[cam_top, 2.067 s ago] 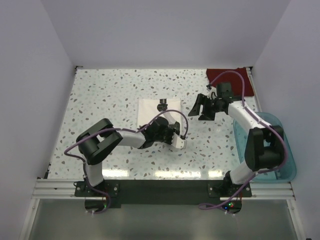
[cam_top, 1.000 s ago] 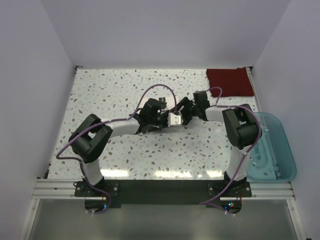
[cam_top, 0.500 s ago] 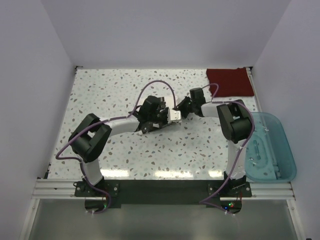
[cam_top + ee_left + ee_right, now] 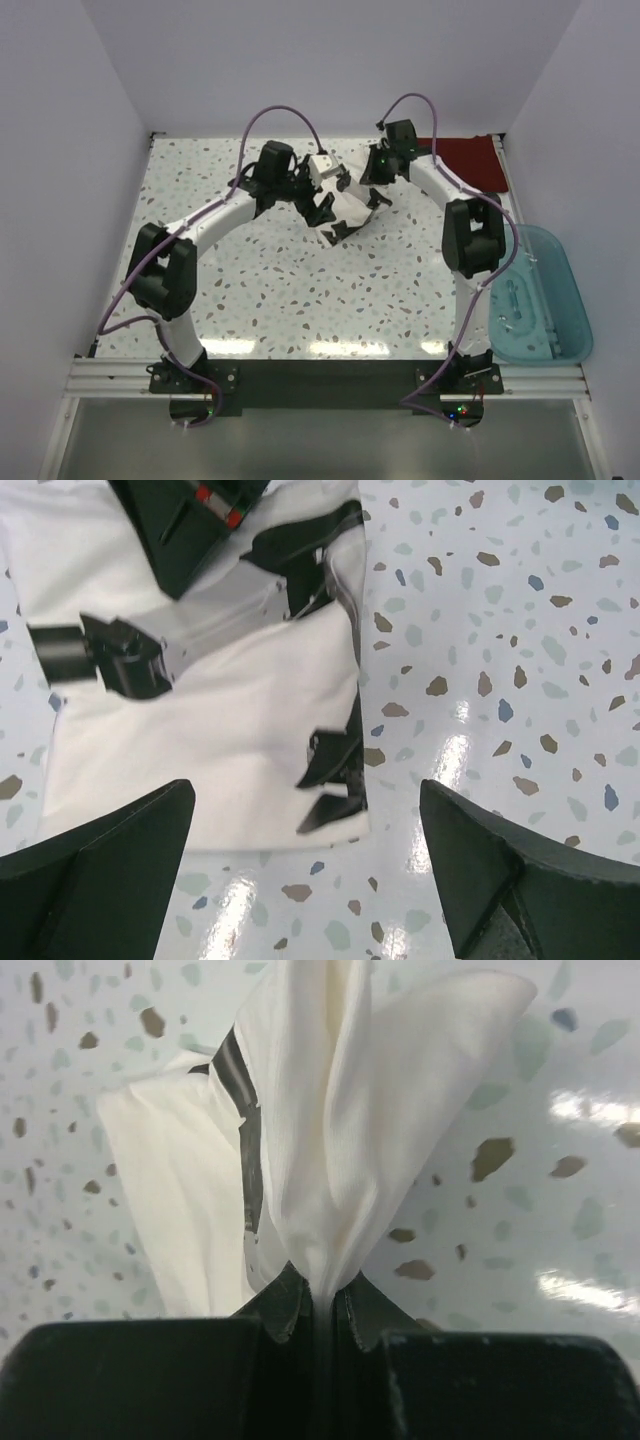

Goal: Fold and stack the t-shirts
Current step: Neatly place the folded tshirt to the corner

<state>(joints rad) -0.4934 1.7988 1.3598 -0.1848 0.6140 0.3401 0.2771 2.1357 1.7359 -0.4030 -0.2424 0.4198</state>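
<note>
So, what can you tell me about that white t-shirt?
The white t-shirt is soft, thin cloth with a bold black print, folded small. It lies partly on the speckled table; one edge is pinched into a bunched peak by the shut right end effector. The left end effector hangs open above it.

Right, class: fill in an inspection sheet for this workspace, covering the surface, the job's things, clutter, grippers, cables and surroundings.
Surface: speckled table, with glare near the front edge.
Job's things: white t-shirt with dark print, bunched at centre back; dark red t-shirt folded in the far right corner, partly behind the right arm.
Clutter: teal bin at the right edge.
Grippers: left gripper open above the white t-shirt; right gripper shut on a pinch of it.
Cables: purple cables loop above both arms.
Surroundings: plain white walls; metal rail at the near edge.
</note>
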